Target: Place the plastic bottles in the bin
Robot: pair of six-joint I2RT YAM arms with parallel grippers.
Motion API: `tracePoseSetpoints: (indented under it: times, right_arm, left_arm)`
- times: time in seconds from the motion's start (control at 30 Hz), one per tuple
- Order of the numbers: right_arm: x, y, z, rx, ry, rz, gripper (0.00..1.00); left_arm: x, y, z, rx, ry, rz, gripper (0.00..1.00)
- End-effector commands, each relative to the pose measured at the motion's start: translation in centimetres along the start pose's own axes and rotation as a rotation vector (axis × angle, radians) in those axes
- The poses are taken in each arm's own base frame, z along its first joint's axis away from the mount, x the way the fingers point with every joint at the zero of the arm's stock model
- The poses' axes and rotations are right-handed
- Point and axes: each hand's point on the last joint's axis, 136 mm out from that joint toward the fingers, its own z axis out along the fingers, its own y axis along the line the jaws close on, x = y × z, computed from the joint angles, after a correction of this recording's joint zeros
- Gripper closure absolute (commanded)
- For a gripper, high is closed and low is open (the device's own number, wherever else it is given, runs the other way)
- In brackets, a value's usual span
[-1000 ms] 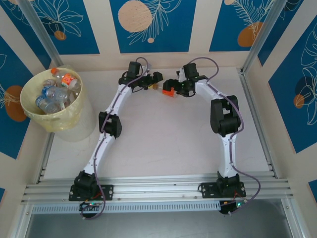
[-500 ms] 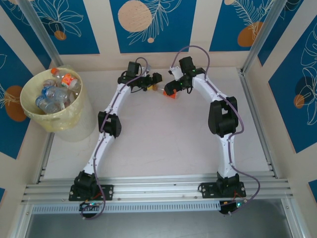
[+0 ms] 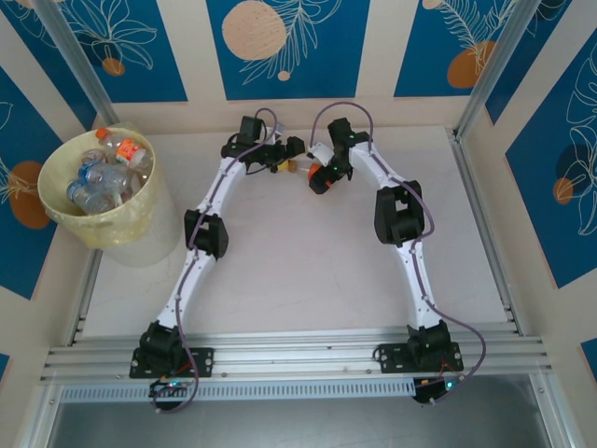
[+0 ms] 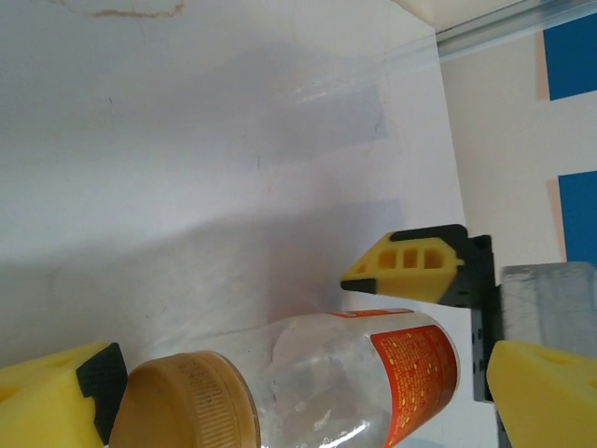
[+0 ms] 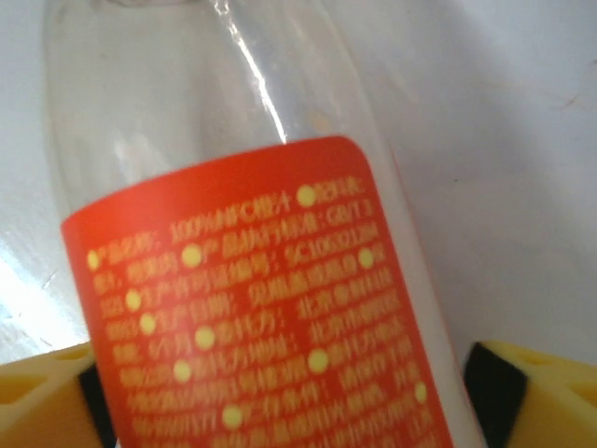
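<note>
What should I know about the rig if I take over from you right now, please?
Left gripper: open, the orange-labelled bottle in the gap between its fingers, unclamped.
Right gripper: starting to close on that bottle at its label.
Bottle: far middle of the table, between both grippers.
The bin: far left corner, several bottles inside: those are done.
Left: this bottle into the bin, probably via a pass to the left arm.

One clear plastic bottle [image 4: 345, 383], with an orange-red label and tan cap, lies on its side on the white surface [image 4: 187, 140]. Further bottles [image 3: 104, 173] are heaped inside the upright pale-yellow bin [image 3: 103, 229], far left.
</note>
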Motion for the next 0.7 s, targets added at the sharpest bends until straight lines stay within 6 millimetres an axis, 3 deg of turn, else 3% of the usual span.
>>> tracePoseSetpoints:
  times: [0.0, 0.1, 0.23, 0.37, 0.5, 0.67]
  right_arm:
    - [-0.2, 0.6, -0.1, 0.010, 0.006, -0.017, 0.28]
    - [-0.9, 0.6, -1.6, 0.035, -0.037, 0.015, 0.39]
    - [-1.9, 1.8, -5.5, 0.067, -0.151, 0.031, 0.46]
    - [-2.1, 5.2, -10.0, 0.033, -0.280, 0.072, 0.51]
    - [-1.5, 8.3, -12.8, -0.008, -0.367, 0.153, 0.51]
    - [-1.2, 12.0, -16.8, -0.064, -0.490, 0.230, 0.51]
  left_arm:
    - [0.3, -2.2, -0.8, 0.049, 0.030, -0.024, 0.00]
    - [-0.2, -3.3, -1.7, 0.041, 0.017, -0.012, 0.00]
    - [-0.9, -6.5, -5.3, -0.008, 0.004, 0.064, 0.00]
    - [-1.0, -11.9, -9.3, -0.019, -0.010, 0.143, 0.00]
    - [-0.8, -17.3, -13.5, -0.036, -0.035, 0.203, 0.00]
    - [-0.8, -22.8, -19.5, -0.076, -0.225, 0.285, 0.00]
